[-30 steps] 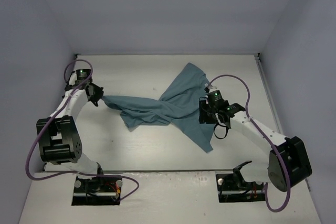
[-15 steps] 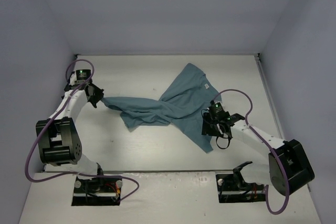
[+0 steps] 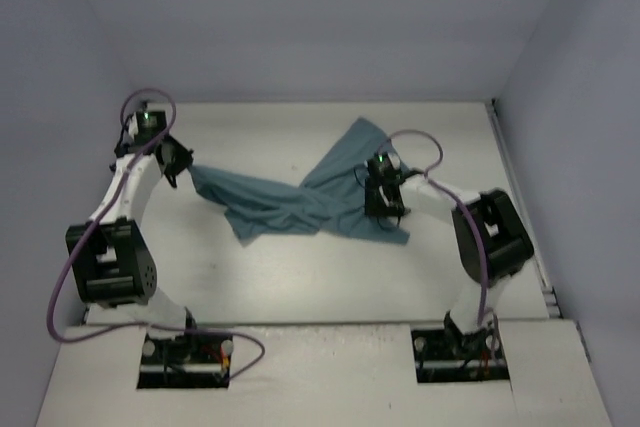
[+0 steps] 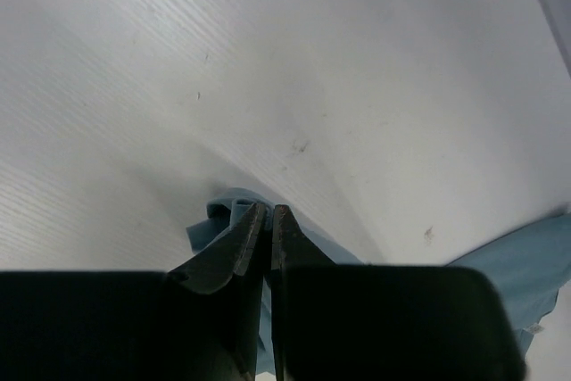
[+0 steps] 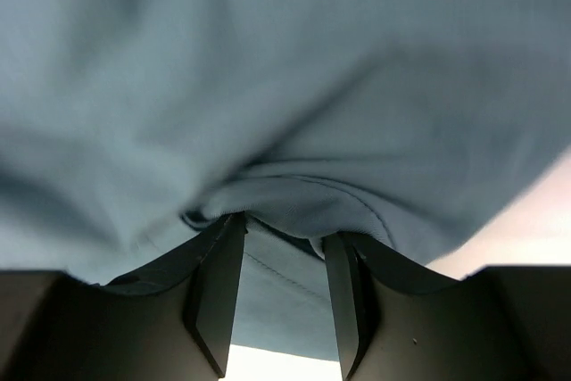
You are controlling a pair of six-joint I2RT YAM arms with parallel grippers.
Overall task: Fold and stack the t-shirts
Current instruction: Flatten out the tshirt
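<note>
The teal t-shirt [image 3: 290, 205] lies crumpled and stretched out across the middle of the white table [image 3: 300, 277]. At the shirt's left end, my left gripper [image 3: 186, 169] is shut on a corner of it. In the left wrist view the left gripper [image 4: 265, 211] has its jaws pressed together, with a bunch of t-shirt [image 4: 217, 218] sticking out at the tips. My right gripper [image 3: 384, 209] sits on the shirt's right part. In the right wrist view the right gripper [image 5: 284, 229] has its jaws apart, with a rolled fold of the t-shirt [image 5: 285, 86] lying across the tips.
Grey-blue walls close in the table at the back, the left [image 3: 90, 147] and the right [image 3: 560, 167]. Purple cables [image 3: 420, 137] loop from both arms. The near table edge [image 3: 320, 325] runs just ahead of the arm bases.
My right arm has swung back and left onto the shirt, and the shirt's near right tail has come up the table with it. Its jaws have narrowed a little. The left gripper has shifted slightly back.
</note>
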